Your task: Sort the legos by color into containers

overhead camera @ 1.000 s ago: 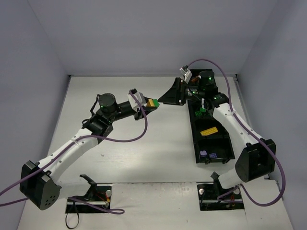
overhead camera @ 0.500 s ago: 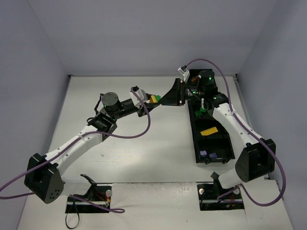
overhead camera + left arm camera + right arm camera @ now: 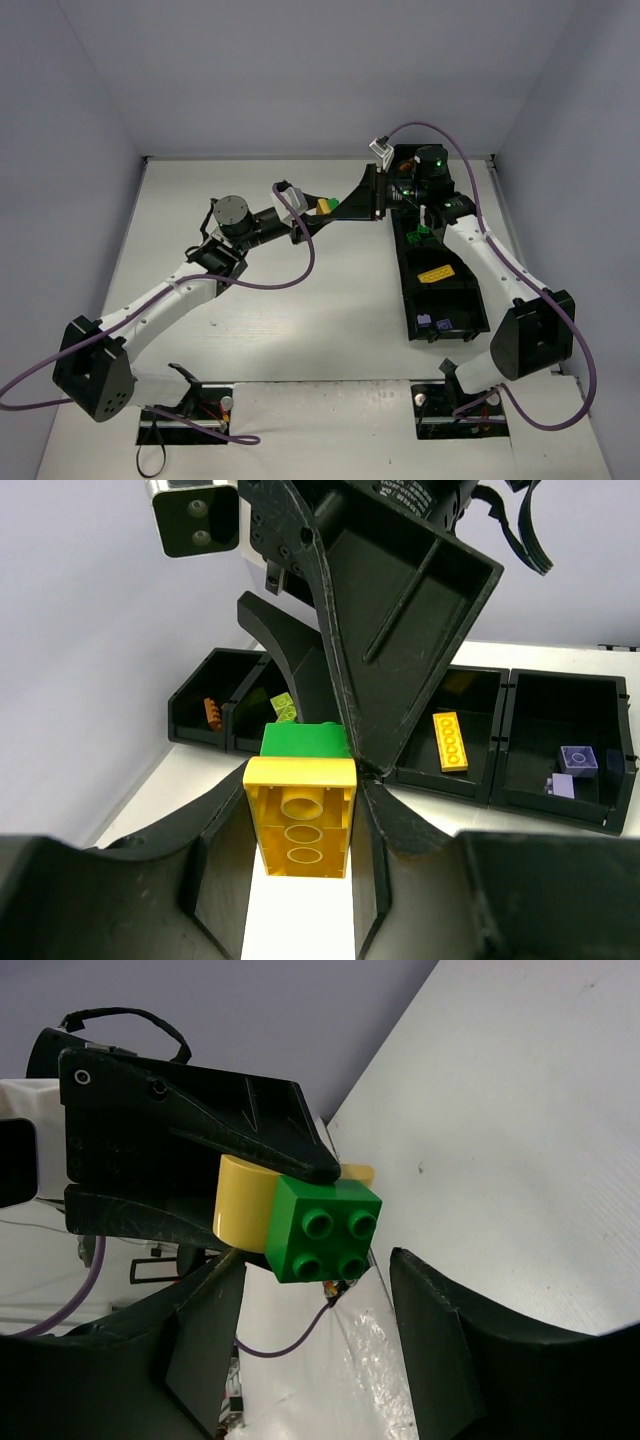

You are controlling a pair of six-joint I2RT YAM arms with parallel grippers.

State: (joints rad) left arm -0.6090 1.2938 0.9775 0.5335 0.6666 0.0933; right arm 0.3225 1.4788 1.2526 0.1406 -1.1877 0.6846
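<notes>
**A:** Where do we have the bricks right now?

**B:** Up in the air, left of the tray [image 3: 555,813] and not yet in any compartment. Our left gripper [image 3: 300,830] pinches the yellow brick [image 3: 300,815] by its long sides. The green brick [image 3: 303,740] is stuck on its far end.

**A:** And our right gripper [image 3: 318,1265]?

**B:** Its fingers are spread, one on each side of the green brick. The right wrist view shows a gap on both sides.

**A:** How will the pair handle?

**B:** We judge them hard, light and glossy. They won't crush, but they could slip or twist between the pads. The stud joint probably holds tight. So we'd close squarely on two opposite flat sides of the green brick, clear of the studs, and pull straight off. A crooked pull might pop it loose.
</notes>
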